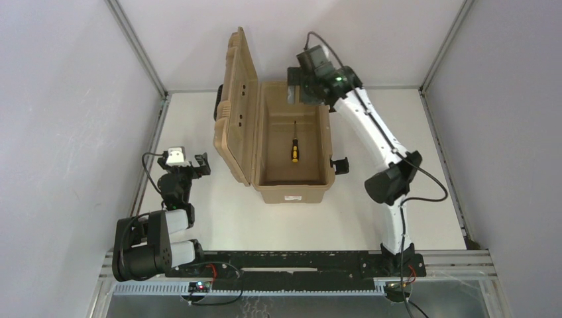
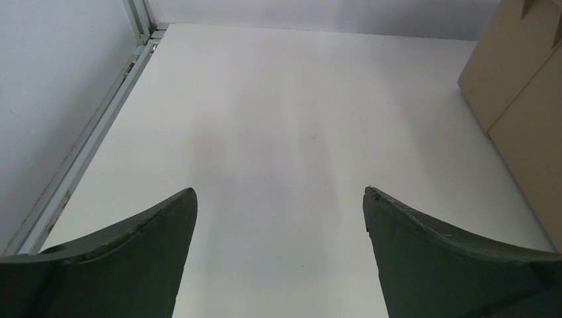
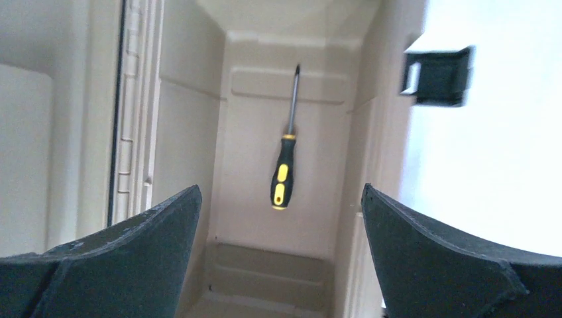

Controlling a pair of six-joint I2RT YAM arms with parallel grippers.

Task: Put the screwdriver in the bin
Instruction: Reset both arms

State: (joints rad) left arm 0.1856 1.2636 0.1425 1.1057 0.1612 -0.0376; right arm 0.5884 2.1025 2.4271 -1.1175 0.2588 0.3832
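Note:
The tan bin (image 1: 264,142) stands open at the table's middle, its ribbed lid (image 1: 236,106) swung up to the left. The screwdriver (image 1: 295,148), yellow-and-black handle with a thin dark shaft, lies flat on the bin's floor; it also shows in the right wrist view (image 3: 283,165). My right gripper (image 3: 281,199) is open and empty, above the bin's far end (image 1: 298,89), apart from the screwdriver. My left gripper (image 2: 280,199) is open and empty over bare table left of the bin (image 2: 523,99).
A black latch (image 1: 340,165) sticks out from the bin's right side, also in the right wrist view (image 3: 437,73). A white label (image 1: 291,197) is on the bin's near end. Metal frame rails (image 1: 151,159) and grey walls border the table.

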